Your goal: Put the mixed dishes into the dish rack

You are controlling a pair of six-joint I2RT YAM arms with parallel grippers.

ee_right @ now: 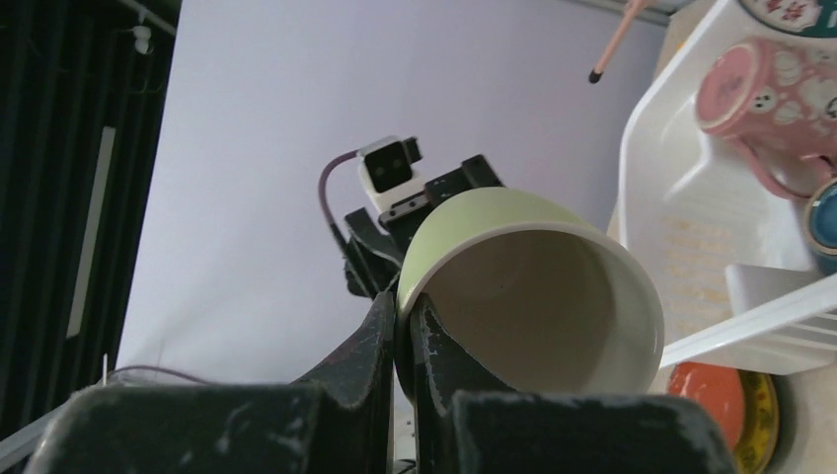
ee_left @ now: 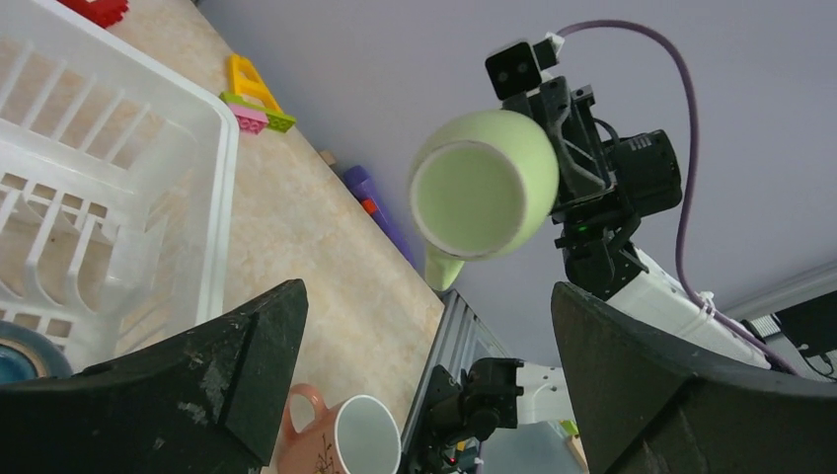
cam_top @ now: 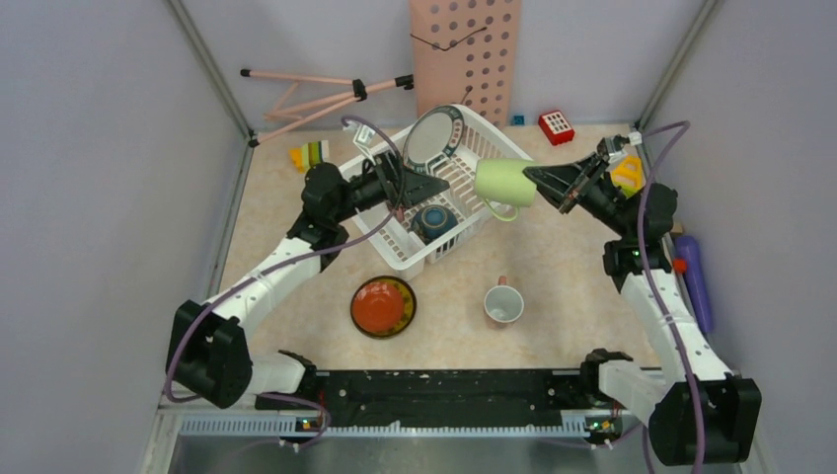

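Between both hands, a pale-green cup [cam_top: 503, 183] hangs beside the dish rack [cam_top: 415, 259], rim pinched by the right hand [cam_top: 538, 178]; the left hand [cam_top: 426, 188] is spread. Plate [cam_top: 431, 136] and blue bowl [cam_top: 434, 219] are racked; red saucer [cam_top: 383, 304] and pink cup [cam_top: 503, 304] wait on the surface.

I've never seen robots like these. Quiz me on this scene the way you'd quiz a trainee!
1. True or false: the left gripper is clamped on the pale-green cup.
2. Where is the teal-rimmed plate? A, flat on the table; B, standing in the dish rack; C, in a gripper.
3. Fill in: the right gripper pinches the cup by its ____.
Key: 1 false, its jaws are wide open and empty; 2 B; 3 rim.
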